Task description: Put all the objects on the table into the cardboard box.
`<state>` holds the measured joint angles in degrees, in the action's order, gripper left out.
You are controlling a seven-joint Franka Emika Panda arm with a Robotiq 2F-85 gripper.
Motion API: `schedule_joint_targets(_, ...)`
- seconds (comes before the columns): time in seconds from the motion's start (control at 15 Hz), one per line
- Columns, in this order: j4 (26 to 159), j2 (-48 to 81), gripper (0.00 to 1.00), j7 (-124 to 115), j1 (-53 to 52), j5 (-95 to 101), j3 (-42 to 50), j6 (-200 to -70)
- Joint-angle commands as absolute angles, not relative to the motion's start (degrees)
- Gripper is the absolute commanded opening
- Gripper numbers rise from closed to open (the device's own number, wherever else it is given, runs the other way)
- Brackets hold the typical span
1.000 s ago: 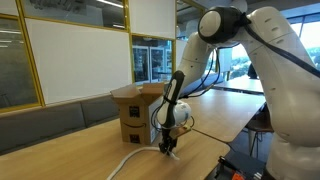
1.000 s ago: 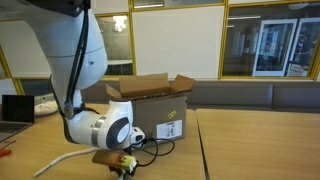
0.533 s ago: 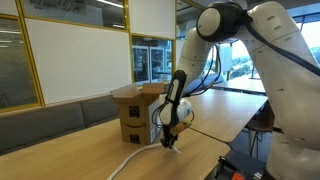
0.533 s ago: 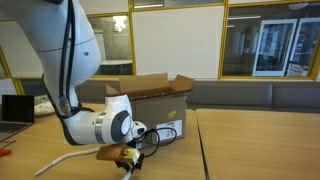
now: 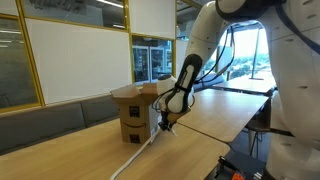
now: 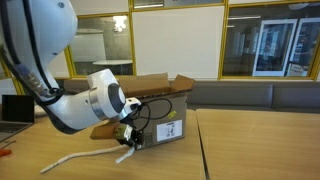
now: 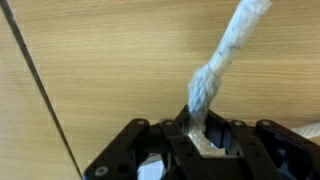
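Observation:
My gripper (image 5: 166,124) is shut on one end of a thick white rope (image 5: 132,157) and holds that end above the wooden table. The rope hangs from the jaws and trails along the table in both exterior views (image 6: 85,157). In the wrist view the rope (image 7: 222,55) runs up from between the black fingers (image 7: 203,138). The open cardboard box (image 6: 160,103) stands on the table just behind the gripper (image 6: 128,143); it also shows in an exterior view (image 5: 134,108).
The wooden table (image 5: 200,120) stretches away past the box. A laptop (image 6: 14,109) sits at the far edge in an exterior view. Glass walls and whiteboards stand behind. A dark seam in the table (image 7: 40,95) crosses the wrist view.
My gripper has risen from the table with the rope end in it and moved toward the box. The rope's held end has lifted off the table.

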<state>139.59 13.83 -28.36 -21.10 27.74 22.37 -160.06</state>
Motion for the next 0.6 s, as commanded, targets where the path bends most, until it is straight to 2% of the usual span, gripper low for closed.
schedule_joint_targets(0.0, 144.3, 0.8, 0.13, -42.0, -20.6, 40.8, 22.4, -153.1)
schedule_joint_targets(0.07, 145.7, -2.7, 0.12, -44.9, -24.0, 42.8, 25.6, -150.9)
schedule_joint_targets(0.13, 146.3, -5.6, 0.12, -47.5, -23.3, 44.7, 24.6, -148.4)
schedule_joint_targets(0.2, 146.7, -8.8, 0.12, -50.9, -15.1, 47.8, 16.0, -145.9)
schedule_joint_targets(0.53, 148.0, -21.1, 0.12, -54.1, -7.2, 45.4, 1.4, -137.1)
